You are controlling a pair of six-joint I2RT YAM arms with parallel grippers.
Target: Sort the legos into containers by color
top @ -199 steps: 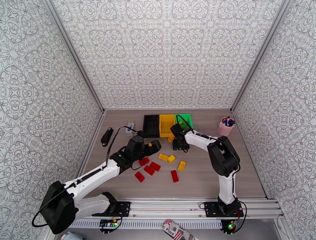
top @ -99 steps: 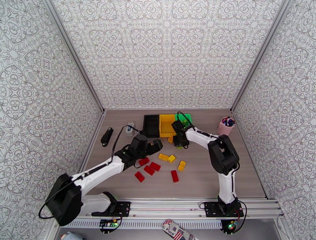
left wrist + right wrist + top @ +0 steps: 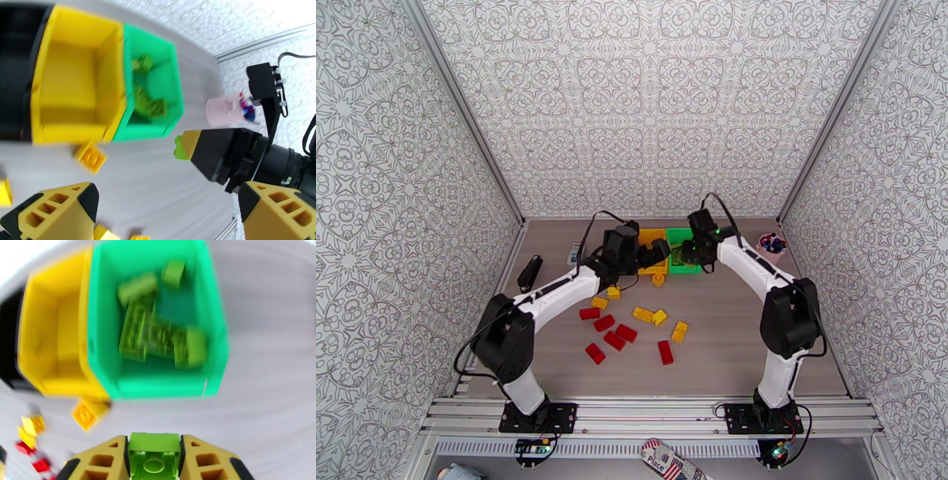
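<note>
Three bins stand in a row at the back: the black bin [image 3: 15, 23], largely under my left arm from above, the yellow bin [image 3: 652, 235] and the green bin [image 3: 681, 237]. My right gripper [image 3: 687, 254] hovers at the near edge of the green bin [image 3: 158, 386], shut on a lime green lego [image 3: 154, 451]. Several lime legos [image 3: 158, 336] lie inside. My left gripper [image 3: 657, 253] is open and holds nothing, in front of the yellow bin [image 3: 67, 90]. Red legos [image 3: 615, 340] and yellow legos [image 3: 660, 316] lie loose on the table.
A pink cup of pens [image 3: 768, 251] stands at the back right. A black device [image 3: 529, 272] lies at the left edge, with a small white-and-blue box [image 3: 575, 254] beside my left arm. One yellow brick [image 3: 658, 279] sits just in front of the bins.
My left arm swung from the loose bricks up to the yellow bin. My right gripper moved from the table back to the green bin.
</note>
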